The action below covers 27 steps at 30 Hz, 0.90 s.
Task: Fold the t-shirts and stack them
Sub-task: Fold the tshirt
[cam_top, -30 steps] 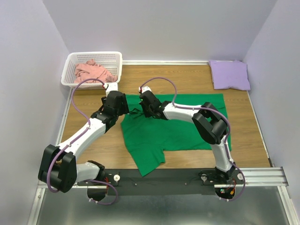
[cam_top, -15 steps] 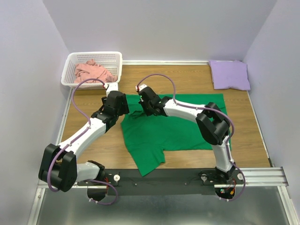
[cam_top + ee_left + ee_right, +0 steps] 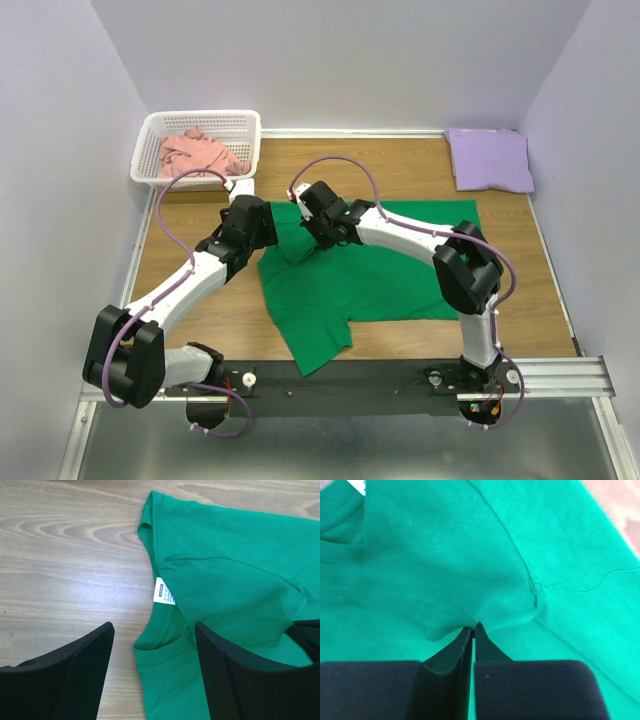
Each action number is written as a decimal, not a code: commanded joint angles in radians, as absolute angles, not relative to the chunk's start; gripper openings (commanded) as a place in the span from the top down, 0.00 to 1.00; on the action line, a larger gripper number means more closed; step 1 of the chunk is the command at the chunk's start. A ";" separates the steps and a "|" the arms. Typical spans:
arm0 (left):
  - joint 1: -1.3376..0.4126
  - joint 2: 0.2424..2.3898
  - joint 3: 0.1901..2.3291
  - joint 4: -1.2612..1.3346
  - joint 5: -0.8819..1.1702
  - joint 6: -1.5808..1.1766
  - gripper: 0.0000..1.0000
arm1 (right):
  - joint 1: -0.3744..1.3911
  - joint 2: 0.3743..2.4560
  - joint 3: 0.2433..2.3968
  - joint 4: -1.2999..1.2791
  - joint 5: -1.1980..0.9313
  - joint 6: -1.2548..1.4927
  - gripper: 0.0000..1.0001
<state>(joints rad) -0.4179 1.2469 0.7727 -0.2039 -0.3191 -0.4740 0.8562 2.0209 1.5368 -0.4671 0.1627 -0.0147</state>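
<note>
Worktop (image 3: 400, 170): pale wood grain, walled on three sides, with both arm bases at its near edge.
Green t-shirt (image 3: 390, 280): the largest cloth, spread mostly flat across the middle of the worktop. One sleeve points toward the near edge. The far-left shoulder is rumpled and lifted where the two arms meet.
Right arm (image 3: 400, 235): reaches from the near right, across the green t-shirt, to its far-left shoulder.
Left arm (image 3: 190, 280): stretches from the near left, over bare wood, to the left edge of the green t-shirt by the collar.
Basket (image 3: 147, 150): white plastic lattice, in the far-left corner of the worktop.
Lavender t-shirt (image 3: 490, 160): folded into a neat square, lying flat in the far-right corner, close to the green one.
Pink t-shirt (image 3: 200, 153): crumpled in a heap inside the basket.
Left gripper (image 3: 154, 630): fingers stand wide apart and grasp nothing. It hangs above the collar edge, with bare wood under one side of the gap and green cloth under the other.
Right gripper (image 3: 473, 628): fingers nearly together, their tips pinching a small pucker of the green t-shirt beside a sleeve seam.
Neck label (image 3: 164, 592): small and white, at the inner edge of the collar, just beyond the left gripper's gap.
</note>
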 commanded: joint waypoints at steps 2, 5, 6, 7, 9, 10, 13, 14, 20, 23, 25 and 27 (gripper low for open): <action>-0.411 1.247 0.753 -0.195 -0.267 -0.469 0.26 | 0.861 1.962 1.577 -0.523 0.155 -0.089 0.84; -0.411 1.253 0.759 -0.204 -0.242 -0.474 0.26 | 0.861 1.965 1.580 -0.546 0.127 -0.095 0.76; -0.411 1.255 0.764 -0.219 -0.236 -0.479 0.26 | 0.861 1.957 1.566 -0.551 0.118 -0.092 0.71; -0.411 1.253 0.767 -0.225 -0.220 -0.488 0.26 | 0.861 1.951 1.557 -0.554 0.101 -0.077 0.68; -0.411 1.244 0.770 -0.253 -0.203 -0.506 0.26 | 0.861 1.936 1.536 -0.554 0.088 -0.060 0.61; -0.411 1.243 0.770 -0.264 -0.181 -0.526 0.26 | 0.861 1.918 1.514 -0.552 0.080 -0.037 0.57; -0.411 1.238 0.761 -0.288 -0.114 -0.573 0.26 | 0.844 1.895 1.477 -0.549 0.087 0.056 0.54; -0.411 1.233 0.747 -0.285 -0.091 -0.586 0.26 | 0.818 1.890 1.467 -0.545 0.084 0.090 0.54; -0.411 1.253 0.700 -0.239 0.090 -0.699 0.26 | 0.686 1.760 1.263 -0.352 -0.081 0.354 0.54; -0.414 1.285 0.678 -0.186 0.147 -0.768 0.27 | 0.637 1.701 1.156 -0.204 -0.143 0.483 0.54; -0.426 1.298 0.670 -0.169 0.161 -0.805 0.29 | 0.621 1.684 1.112 -0.128 -0.143 0.567 0.54; -0.440 1.308 0.658 -0.137 0.156 -0.859 0.31 | 0.608 1.669 1.051 -0.045 -0.152 0.618 0.54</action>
